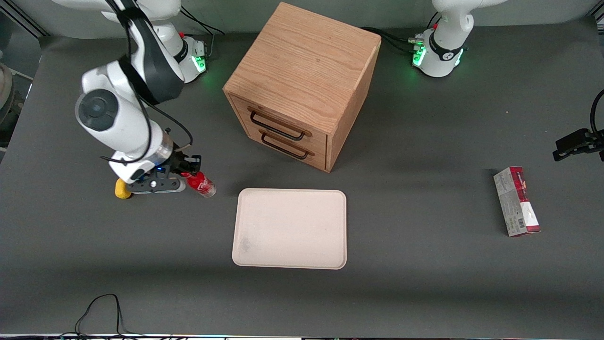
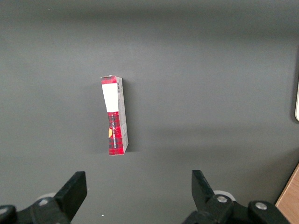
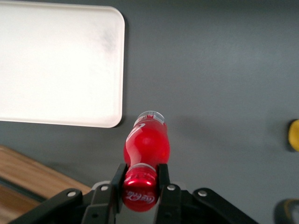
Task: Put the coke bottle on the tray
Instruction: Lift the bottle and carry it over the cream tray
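Two black fingers (image 3: 164, 179) of the gripper (image 1: 188, 166) pinch the red cap of the coke bottle (image 1: 201, 183), which hangs tilted above the grey table (image 1: 424, 283), near the tray's (image 1: 290, 229) edge toward the working arm's end. A yellow object (image 1: 122, 189) lies beside the gripper. The wooden cabinet (image 1: 302, 80) stands farther from the camera than the tray.

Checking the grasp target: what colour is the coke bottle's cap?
Red, clearest in the right wrist view: coke bottle cap between the gripper fingers.
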Action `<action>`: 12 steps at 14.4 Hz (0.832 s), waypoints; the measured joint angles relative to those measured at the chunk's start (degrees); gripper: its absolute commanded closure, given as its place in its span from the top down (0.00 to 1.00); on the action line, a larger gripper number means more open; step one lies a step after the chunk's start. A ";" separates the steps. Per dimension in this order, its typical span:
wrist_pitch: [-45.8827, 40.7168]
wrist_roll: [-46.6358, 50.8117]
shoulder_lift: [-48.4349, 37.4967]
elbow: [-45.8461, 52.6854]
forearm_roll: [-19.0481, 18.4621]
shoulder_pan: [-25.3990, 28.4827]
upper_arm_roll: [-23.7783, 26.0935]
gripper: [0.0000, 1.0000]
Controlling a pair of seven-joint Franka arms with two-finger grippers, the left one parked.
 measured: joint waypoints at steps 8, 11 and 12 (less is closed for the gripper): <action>-19.86 -0.03 18.03 35.49 -9.01 0.12 11.82 0.00; -17.70 -0.03 24.83 40.82 -14.46 1.18 13.40 0.00; -15.68 -0.03 26.96 41.44 -16.47 1.81 13.49 0.00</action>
